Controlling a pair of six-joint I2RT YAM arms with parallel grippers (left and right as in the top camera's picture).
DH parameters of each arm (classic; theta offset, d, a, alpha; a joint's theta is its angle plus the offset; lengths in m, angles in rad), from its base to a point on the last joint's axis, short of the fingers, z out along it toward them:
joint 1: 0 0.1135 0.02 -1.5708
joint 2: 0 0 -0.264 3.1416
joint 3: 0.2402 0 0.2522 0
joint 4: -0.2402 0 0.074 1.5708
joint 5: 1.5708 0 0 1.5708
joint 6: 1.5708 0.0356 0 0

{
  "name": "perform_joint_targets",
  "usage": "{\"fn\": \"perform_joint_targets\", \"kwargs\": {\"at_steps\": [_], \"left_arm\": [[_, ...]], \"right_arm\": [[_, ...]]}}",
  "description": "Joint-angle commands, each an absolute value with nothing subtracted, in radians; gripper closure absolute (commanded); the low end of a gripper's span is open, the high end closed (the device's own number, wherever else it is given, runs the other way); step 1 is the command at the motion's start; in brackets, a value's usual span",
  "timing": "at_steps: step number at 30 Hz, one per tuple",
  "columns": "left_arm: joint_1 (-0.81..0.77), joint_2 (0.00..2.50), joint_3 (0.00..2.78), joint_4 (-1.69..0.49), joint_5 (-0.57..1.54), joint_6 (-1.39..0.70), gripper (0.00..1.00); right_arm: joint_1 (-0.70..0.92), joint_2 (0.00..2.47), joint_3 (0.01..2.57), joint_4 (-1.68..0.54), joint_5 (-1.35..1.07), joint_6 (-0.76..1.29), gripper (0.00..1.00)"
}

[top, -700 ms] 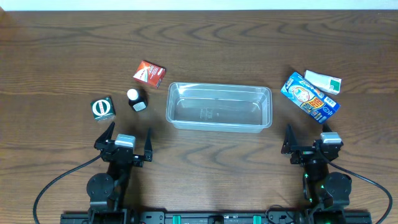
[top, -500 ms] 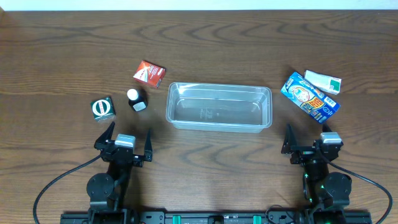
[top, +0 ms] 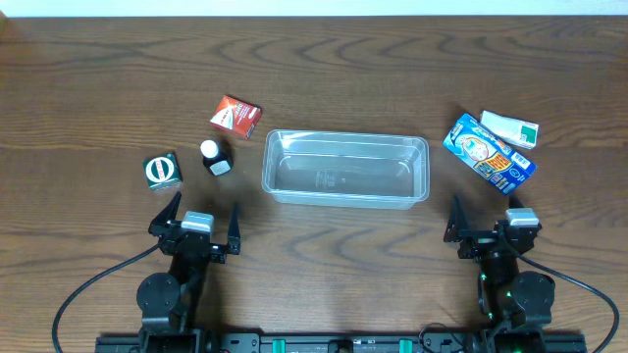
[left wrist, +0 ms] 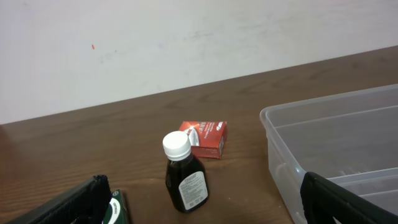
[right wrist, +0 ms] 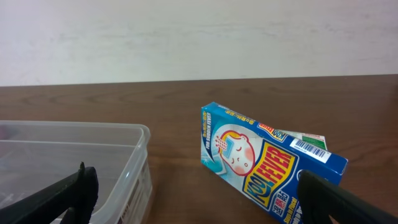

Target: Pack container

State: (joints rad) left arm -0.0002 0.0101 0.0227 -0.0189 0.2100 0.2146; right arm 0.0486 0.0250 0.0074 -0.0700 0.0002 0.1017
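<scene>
Two end effectors sit at the near edge of the bench [top: 98,78], a dark brown wood surface with a wavy grain. The left end effector [top: 203,212] has its black fingers [left wrist: 62,208] spread apart with nothing between them. The right end effector [top: 483,216] is spread apart the same way and holds nothing.

The container [top: 345,135] lies mid-bench, between the two arms and a little farther out. It is a clear plastic tray, rectangular and shallow, with rounded corners and a raised rim. Nothing lies inside it.

To its left are three small items. A red carton [top: 235,116] with white print lies flat, far-left of the tray's corner. A dark glass-like bottle [top: 216,156] with a white screw cap and a paper label stands upright just near of the carton. A green cube-shaped box [top: 162,172] with a white round mark sits farther left, apart from the bottle.

To the tray's right, a glossy blue carton [top: 488,153] lies at an angle, printed with a cartoon face and red lettering. A smaller white-and-green box [top: 510,127] lies just beyond it; whether they touch is unclear.
</scene>
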Motion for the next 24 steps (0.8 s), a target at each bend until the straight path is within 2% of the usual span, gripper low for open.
{"fn": "perform_joint_targets", "kwargs": {"at_steps": [1, 10, 16, 24], "left_arm": [[0.001, 0.004, 0.004, -0.052, 0.221, 0.228, 0.02], [0.001, 0.004, 0.004, -0.052, 0.221, 0.228, 0.02], [0.001, 0.004, 0.004, -0.052, 0.221, 0.228, 0.02], [0.001, 0.004, 0.004, -0.051, 0.221, 0.228, 0.02]], "right_arm": [[0.040, 0.018, 0.006, -0.075, 0.010, 0.096, 0.01], [0.039, 0.018, 0.006, -0.069, 0.044, 0.085, 0.01], [0.040, 0.018, 0.006, 0.019, 0.064, 0.089, 0.01], [0.040, 0.018, 0.006, 0.006, -0.031, 0.101, 0.01]]}}
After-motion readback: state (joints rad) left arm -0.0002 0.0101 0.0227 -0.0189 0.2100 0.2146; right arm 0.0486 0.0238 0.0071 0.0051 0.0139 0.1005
